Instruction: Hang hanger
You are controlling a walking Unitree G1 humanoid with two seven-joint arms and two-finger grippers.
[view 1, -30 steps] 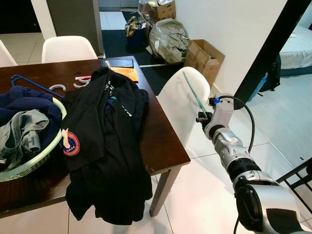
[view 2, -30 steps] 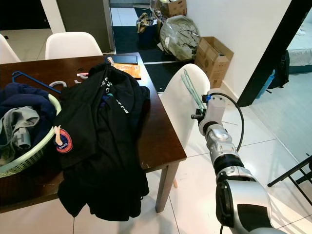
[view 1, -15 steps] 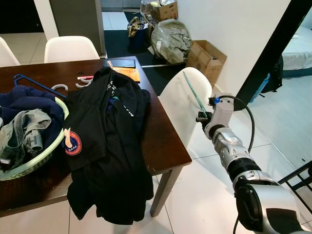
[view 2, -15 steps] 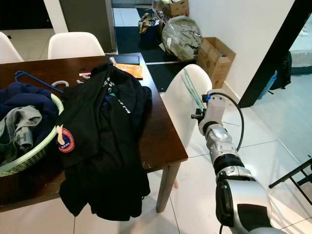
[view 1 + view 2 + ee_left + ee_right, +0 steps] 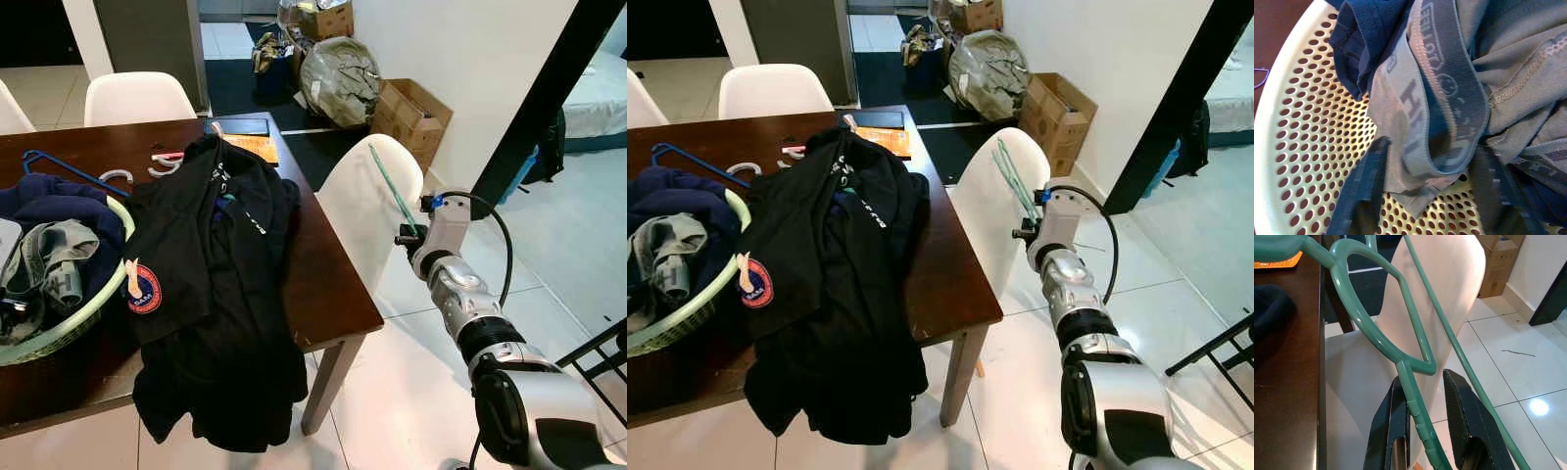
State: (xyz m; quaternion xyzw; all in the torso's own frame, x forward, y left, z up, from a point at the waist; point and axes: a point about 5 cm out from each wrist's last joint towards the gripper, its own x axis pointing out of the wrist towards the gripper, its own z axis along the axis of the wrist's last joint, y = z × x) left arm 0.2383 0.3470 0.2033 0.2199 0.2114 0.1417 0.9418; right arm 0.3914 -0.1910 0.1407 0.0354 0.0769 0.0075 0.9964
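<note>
A green hanger (image 5: pixel 392 191) stands up beside the back of the white chair (image 5: pixel 358 211) at the table's right side. My right gripper (image 5: pixel 409 238) is shut on its lower end. In the right wrist view the two fingers (image 5: pixel 1398 426) pinch the green bar (image 5: pixel 1413 401) just below the hanger's loop. My left gripper (image 5: pixel 1427 196) hovers open inside the pale green laundry basket (image 5: pixel 1288 127). Grey underwear (image 5: pixel 1440 103) lies between its blurred fingers.
A black jacket (image 5: pixel 211 284) drapes over the dark wooden table (image 5: pixel 328 289) and its front edge. The basket (image 5: pixel 93 308) of clothes sits on the table's left, with a blue hanger (image 5: pixel 59 166) behind it. Cardboard boxes (image 5: pixel 411 113) and bags line the wall. A black frame (image 5: pixel 534 98) stands to the right.
The head view has swayed slightly. The right gripper and green hanger have kept their place by the chair.
</note>
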